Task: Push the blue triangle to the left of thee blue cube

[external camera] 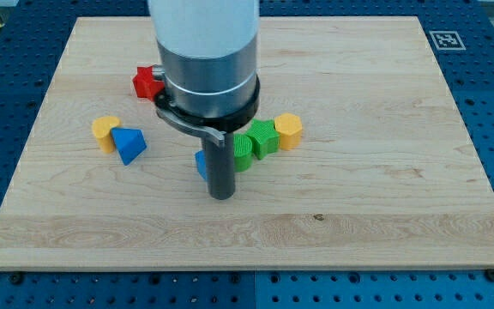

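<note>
Near the wooden board's [384, 172] centre, you are seeing my tip [221, 196], grasping nothing, resting beside the blue cube [201, 163], well right of the blue triangle [129, 144].

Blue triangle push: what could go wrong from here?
1. The yellow block touches the blue triangle on its left; a push from that side would likely drag it along.
2. My tip stands against the blue cube, mostly hidden behind the rod; moving off could shift the reference block.
3. Green blocks crowd the cube's right, so an overshoot might jam the cluster.
</note>
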